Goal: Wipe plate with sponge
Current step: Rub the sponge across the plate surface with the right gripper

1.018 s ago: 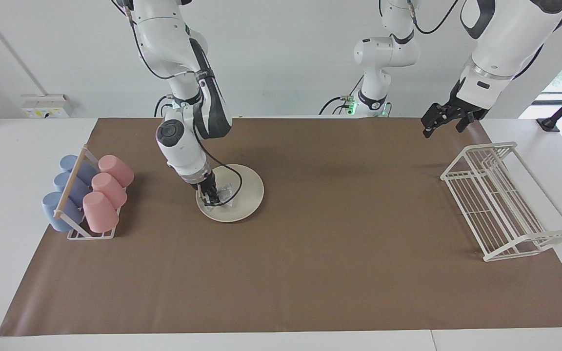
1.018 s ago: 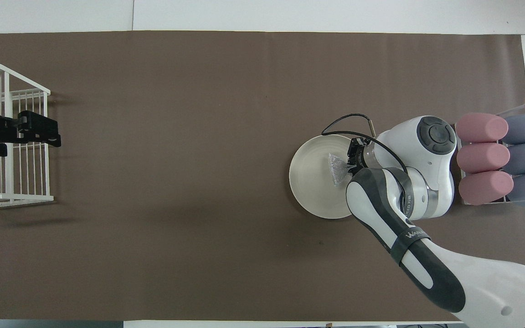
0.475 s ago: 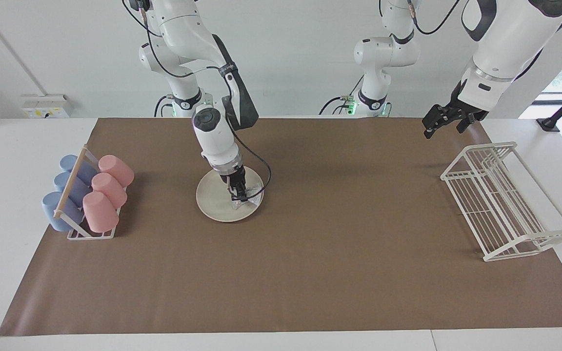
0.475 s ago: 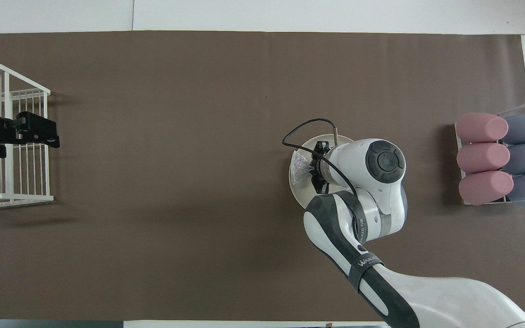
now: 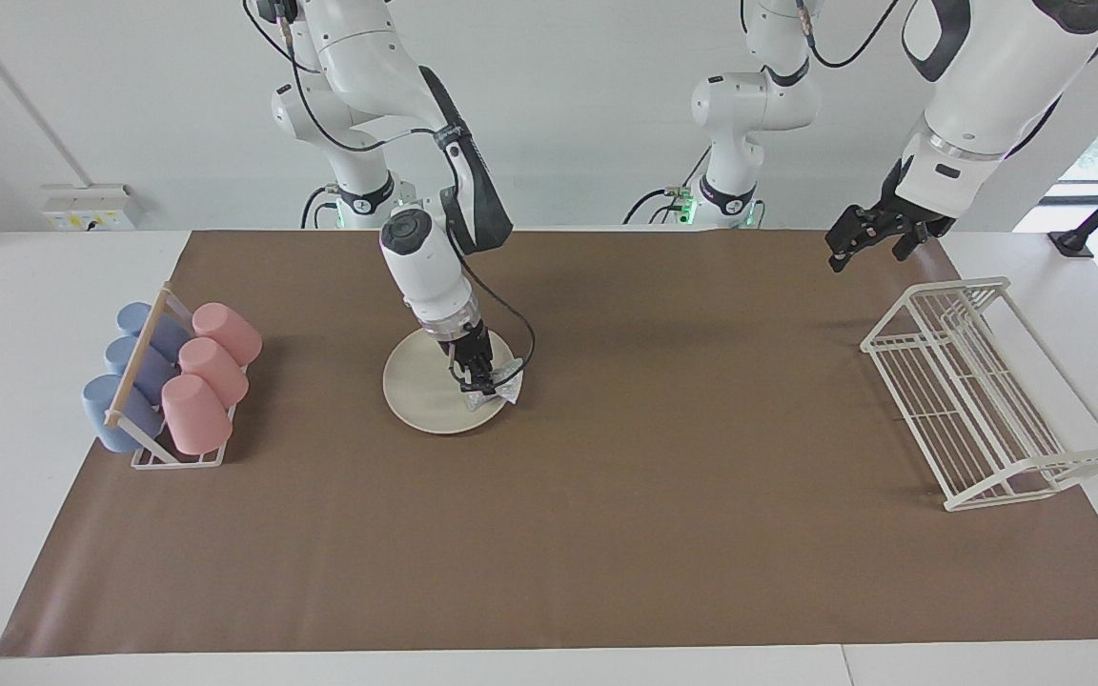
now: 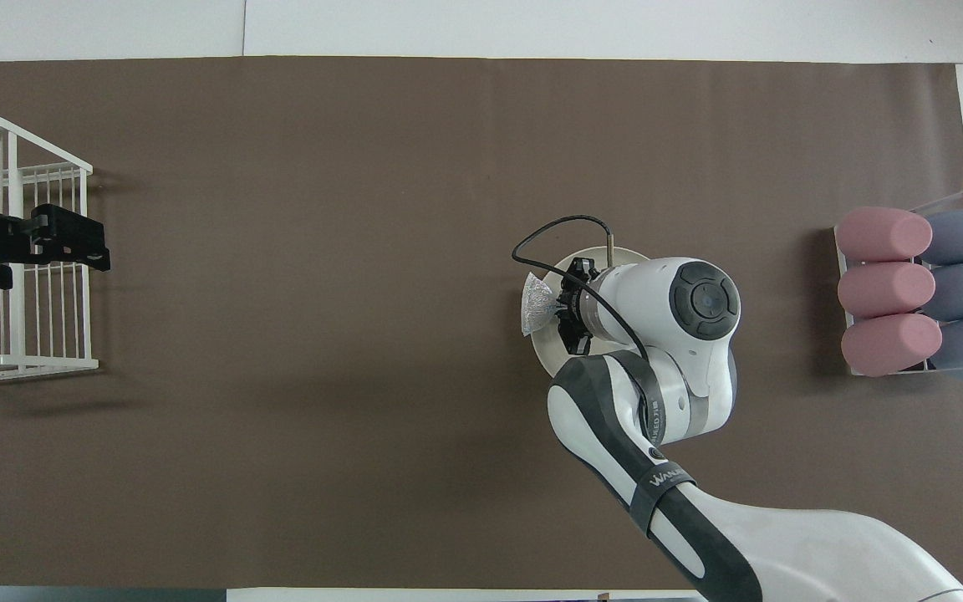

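Brown paper mat (image 5: 606, 534) covers the white table (image 5: 34, 381). White wire dish rack (image 5: 973, 395) sits at my left arm's end. My left gripper (image 5: 859, 238) waits in the air by that rack, jaws spread wide, nothing in them. Wire-and-wood holder with pink and blue plastic cups (image 5: 172, 381) sits at my right arm's end. Round cream-white shallow plate (image 5: 420, 391) lies on the mat beside that holder, toward the table's middle. My right gripper (image 5: 480, 383) is down on the plate's edge, jaws clamped on the small silvery iridescent mesh sponge (image 5: 503, 389). Sponge overhangs the plate rim on the side toward my left arm's end.
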{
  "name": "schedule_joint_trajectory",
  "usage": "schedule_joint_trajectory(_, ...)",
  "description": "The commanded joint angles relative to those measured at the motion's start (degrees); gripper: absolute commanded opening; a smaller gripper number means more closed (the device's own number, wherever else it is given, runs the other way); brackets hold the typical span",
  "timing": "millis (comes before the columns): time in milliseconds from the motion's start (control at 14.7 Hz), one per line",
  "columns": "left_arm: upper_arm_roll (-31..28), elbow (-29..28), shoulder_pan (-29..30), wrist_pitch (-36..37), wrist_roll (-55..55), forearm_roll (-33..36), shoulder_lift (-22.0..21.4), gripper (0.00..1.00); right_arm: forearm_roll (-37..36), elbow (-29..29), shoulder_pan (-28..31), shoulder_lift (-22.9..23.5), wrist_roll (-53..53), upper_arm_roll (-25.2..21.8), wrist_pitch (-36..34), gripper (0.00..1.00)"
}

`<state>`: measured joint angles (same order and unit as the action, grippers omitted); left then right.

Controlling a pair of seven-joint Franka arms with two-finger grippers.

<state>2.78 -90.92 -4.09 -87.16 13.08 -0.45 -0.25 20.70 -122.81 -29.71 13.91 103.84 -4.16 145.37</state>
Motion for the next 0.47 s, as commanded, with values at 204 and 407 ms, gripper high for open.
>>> schedule_joint_trajectory(204,0.30,-3.99,-0.04,-2.58,0.02,0.36,-2.30,1.00,-6.09,12.48,0.36,-2.66,1.01,-0.50,-22.99,0.00)
schedule_joint_trajectory(407,0.12,-6.79,0.31,-4.85,-0.07,-7.94,-3.52,1.00,-10.14,19.08,0.18,-3.19,4.96,-0.41,-31.44,0.00)
